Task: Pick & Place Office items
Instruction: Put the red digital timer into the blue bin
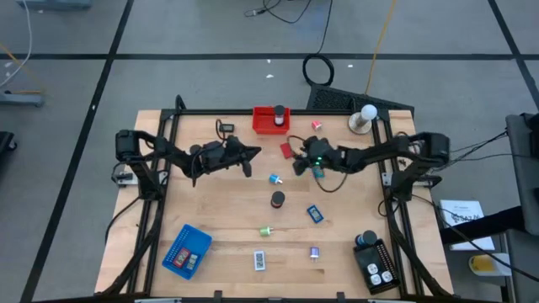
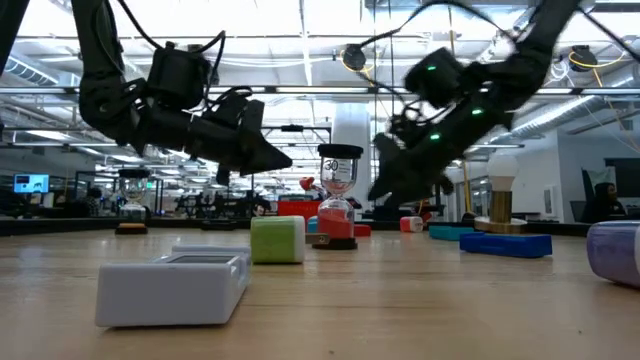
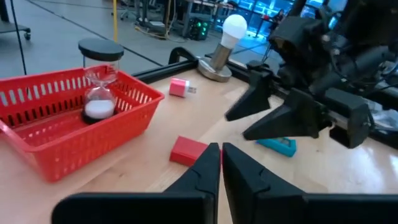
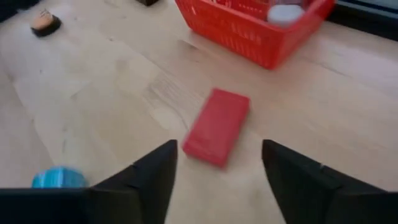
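Note:
A red block (image 4: 216, 126) lies flat on the table just before the red tray (image 1: 271, 119). My right gripper (image 4: 221, 163) stands open right beside it, a finger on either side, touching nothing; in the high view it (image 1: 296, 162) is just right of the block (image 1: 286, 150). My left gripper (image 3: 221, 158) is shut and empty, hovering left of the block (image 3: 188, 150), pointing toward the right arm. A teal block (image 3: 280, 146) lies under the right arm. An hourglass (image 3: 99, 84) stands in the red tray.
Loose pieces lie mid-table: a blue bit (image 1: 274, 178), a black-capped hourglass (image 1: 277, 199), a blue rectangle (image 1: 315, 214), a green bit (image 1: 265, 230), a white-labelled rectangle (image 1: 259, 260), a purple bit (image 1: 314, 252). Blue tray (image 1: 187, 251) near left, black tray (image 1: 375, 263) near right, white ball on stand (image 1: 364, 118) far right.

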Action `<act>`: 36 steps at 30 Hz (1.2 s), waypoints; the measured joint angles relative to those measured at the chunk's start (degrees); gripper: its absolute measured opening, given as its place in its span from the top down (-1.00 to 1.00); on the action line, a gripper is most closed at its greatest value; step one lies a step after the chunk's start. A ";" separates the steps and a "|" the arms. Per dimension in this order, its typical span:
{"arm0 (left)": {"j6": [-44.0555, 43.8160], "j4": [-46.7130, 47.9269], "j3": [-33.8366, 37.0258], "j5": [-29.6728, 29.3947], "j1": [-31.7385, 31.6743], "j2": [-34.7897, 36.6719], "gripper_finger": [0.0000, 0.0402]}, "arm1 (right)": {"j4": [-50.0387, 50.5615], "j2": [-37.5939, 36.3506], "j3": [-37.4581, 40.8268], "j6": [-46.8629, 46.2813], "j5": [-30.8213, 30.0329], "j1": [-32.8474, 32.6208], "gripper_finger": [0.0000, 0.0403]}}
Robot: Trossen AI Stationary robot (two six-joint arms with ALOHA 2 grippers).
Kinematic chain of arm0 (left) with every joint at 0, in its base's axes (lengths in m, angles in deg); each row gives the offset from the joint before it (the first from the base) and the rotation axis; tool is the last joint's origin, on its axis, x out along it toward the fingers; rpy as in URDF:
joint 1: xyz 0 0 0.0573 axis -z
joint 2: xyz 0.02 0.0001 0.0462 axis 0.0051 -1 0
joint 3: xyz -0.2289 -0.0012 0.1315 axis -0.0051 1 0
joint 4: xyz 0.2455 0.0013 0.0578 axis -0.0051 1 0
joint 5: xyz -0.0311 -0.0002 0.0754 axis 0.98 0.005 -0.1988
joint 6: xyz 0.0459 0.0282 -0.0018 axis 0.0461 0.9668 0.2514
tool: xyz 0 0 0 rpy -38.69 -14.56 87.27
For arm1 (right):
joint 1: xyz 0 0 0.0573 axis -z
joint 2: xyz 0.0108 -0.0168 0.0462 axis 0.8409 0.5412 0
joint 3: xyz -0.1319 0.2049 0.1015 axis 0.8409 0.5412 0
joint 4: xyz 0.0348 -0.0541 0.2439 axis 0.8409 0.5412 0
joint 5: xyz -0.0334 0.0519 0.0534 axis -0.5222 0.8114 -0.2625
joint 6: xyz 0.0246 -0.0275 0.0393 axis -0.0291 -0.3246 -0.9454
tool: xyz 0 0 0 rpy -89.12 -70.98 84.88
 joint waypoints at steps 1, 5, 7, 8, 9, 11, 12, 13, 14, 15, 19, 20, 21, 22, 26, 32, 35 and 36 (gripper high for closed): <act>0.30 0.07 0.09 -0.05 0.02 0.00 0.92 | 0.08 1.60 -1.45 0.00 0.01 0.01 -0.20; 1.25 0.27 0.34 -0.18 0.26 0.00 0.98 | 2.94 6.61 -6.66 -0.14 -0.17 0.05 -0.41; 1.37 0.79 0.34 -0.16 0.44 0.00 0.98 | 4.78 8.37 -8.55 -0.24 -1.16 0.00 -0.44; 1.38 1.03 0.34 -0.13 0.50 0.00 0.97 | 4.78 9.31 -9.28 -0.24 -1.22 -0.15 -0.44; 1.29 1.15 0.34 -0.11 0.50 0.00 0.96 | 4.68 10.12 -9.93 -0.24 -1.18 -0.31 -0.44; 1.21 1.46 0.34 -0.16 0.47 0.00 0.91 | 5.04 11.23 -10.90 -0.24 -1.25 -0.50 -0.42; 1.19 1.57 0.34 -0.18 0.46 0.00 0.90 | 5.61 11.90 -11.51 -0.30 -1.34 -0.51 -0.40; 1.11 1.66 0.34 -0.16 0.44 0.00 0.88 | 6.32 12.62 -12.07 -0.71 -1.41 -0.52 -0.38; 0.94 1.58 0.34 -0.16 0.45 0.00 0.88 | 7.05 13.33 -12.54 -1.35 -1.43 -0.50 -0.36; 0.94 1.50 0.34 -0.16 0.48 0.00 0.88 | 7.54 13.90 -12.68 -1.71 -1.58 -0.43 -0.33; 0.92 1.49 0.34 -0.16 0.46 0.00 0.91 | 7.45 15.14 -13.27 -1.75 -4.05 -0.43 -0.20; 0.92 1.47 0.34 -0.17 0.44 0.00 0.93 | 7.56 15.10 -13.27 -1.74 -4.25 -0.42 -0.16; 0.91 1.49 0.34 -0.16 0.44 0.00 0.94 | 7.69 15.07 -13.26 -1.75 -4.39 -0.40 -0.11; 0.92 1.45 0.34 -0.16 0.45 0.00 0.96 | 7.73 15.09 -13.25 -1.63 -4.61 -0.38 -0.06; 0.73 1.46 0.34 -0.16 0.44 0.00 0.98 | 7.78 15.11 -13.18 0.17 -5.84 -0.37 0.16; -1.74 1.41 0.34 0.27 0.44 0.00 0.87 | 8.15 14.29 -13.12 1.76 -5.74 -0.34 0.24; -3.21 0.40 0.34 2.15 0.33 0.04 0.86 | 9.77 11.78 -13.12 3.43 -5.56 -0.41 0.15; -4.24 -0.04 0.37 2.95 0.20 0.37 0.86 | 10.62 10.68 -13.09 3.95 -5.56 -0.44 0.12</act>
